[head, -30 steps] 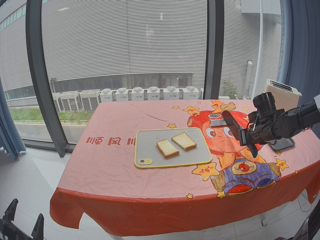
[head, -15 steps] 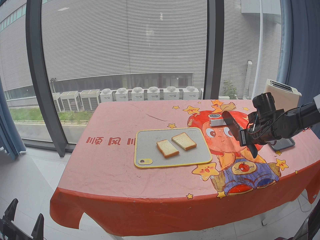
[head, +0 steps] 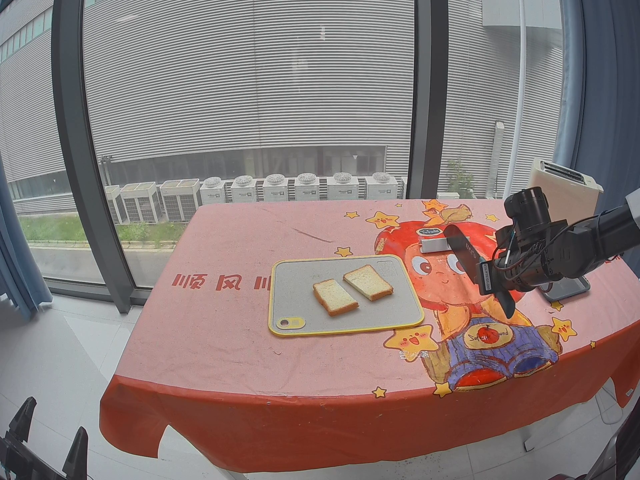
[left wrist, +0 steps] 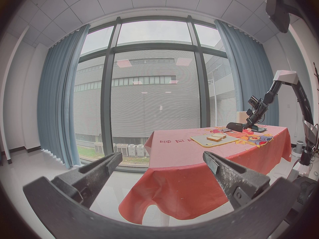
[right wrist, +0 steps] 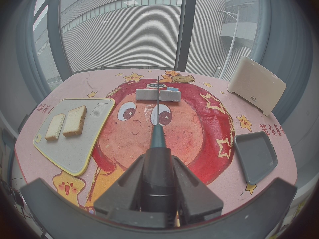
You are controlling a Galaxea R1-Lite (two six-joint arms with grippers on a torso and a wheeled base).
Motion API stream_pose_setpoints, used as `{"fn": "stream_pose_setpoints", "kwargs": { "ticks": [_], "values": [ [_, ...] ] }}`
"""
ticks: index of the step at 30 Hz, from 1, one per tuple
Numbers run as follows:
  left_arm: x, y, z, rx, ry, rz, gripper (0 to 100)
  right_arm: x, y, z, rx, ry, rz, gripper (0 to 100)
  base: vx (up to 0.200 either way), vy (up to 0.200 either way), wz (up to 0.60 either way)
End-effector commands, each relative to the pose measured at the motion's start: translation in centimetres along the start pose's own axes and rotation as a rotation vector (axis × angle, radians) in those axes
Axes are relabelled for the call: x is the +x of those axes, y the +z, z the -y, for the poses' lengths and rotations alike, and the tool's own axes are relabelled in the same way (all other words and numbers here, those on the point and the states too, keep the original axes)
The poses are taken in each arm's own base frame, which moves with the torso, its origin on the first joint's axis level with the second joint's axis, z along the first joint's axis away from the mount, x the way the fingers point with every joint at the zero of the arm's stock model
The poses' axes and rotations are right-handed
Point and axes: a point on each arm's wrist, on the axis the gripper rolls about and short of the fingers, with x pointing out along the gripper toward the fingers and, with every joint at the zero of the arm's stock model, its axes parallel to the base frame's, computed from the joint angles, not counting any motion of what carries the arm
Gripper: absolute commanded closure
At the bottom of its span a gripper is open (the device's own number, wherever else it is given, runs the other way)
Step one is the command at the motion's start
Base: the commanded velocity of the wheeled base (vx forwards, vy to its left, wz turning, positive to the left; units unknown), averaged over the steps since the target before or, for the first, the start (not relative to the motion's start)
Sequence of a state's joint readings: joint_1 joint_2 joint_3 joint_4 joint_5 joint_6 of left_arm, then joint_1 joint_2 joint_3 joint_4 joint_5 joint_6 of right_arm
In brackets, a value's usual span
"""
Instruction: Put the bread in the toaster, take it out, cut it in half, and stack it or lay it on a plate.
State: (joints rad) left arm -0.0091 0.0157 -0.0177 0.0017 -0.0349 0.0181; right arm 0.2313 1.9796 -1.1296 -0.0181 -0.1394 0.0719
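Right arm is extended from the right side over the right part of the desk (head: 233,341), with the wrist pitched down. Right gripper (head: 490,276) is held above the cartoon print, and its fingers (right wrist: 181,170) are clenched on the handle of the knife (right wrist: 158,135). The blade is seen edge-on from the wrist, pointed away from the robot toward the grey stand (right wrist: 146,94). The tip is raised and clear of the cloth. Left gripper (left wrist: 161,158) is parked low, off the near-left corner of the desk. Its fingers are released, spread wide, with nothing between them. Bread is already cut: two halves (head: 335,297) (head: 368,282) are laid flat on the board (head: 300,288), just beside each other. Whether they touch cannot be told. The board is placed mid-desk, left of the knife, so the bread is well apart from both sets of fingers. Plate (right wrist: 256,155), dark and rectangular, is placed on the right of the desk, just beside the right gripper, with nothing on it. Toaster (right wrist: 256,83) is stood at the far-right edge, beyond the plate. Print is seen on the blade, on the toaster side, on the stand top and along the cloth left of the board. None of it is read off.
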Motion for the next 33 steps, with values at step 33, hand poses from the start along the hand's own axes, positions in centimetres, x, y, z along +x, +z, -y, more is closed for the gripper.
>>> {"fn": "stream_pose_setpoints", "kwargs": {
  "ticks": [33],
  "values": [
    [0.0, -0.5, 0.0, -0.001, 0.000, 0.000, 0, 1.7, -0.8, -0.3, -0.005, -0.001, -0.040, 100, 0.000, 0.000, 0.00]
  ]
}}
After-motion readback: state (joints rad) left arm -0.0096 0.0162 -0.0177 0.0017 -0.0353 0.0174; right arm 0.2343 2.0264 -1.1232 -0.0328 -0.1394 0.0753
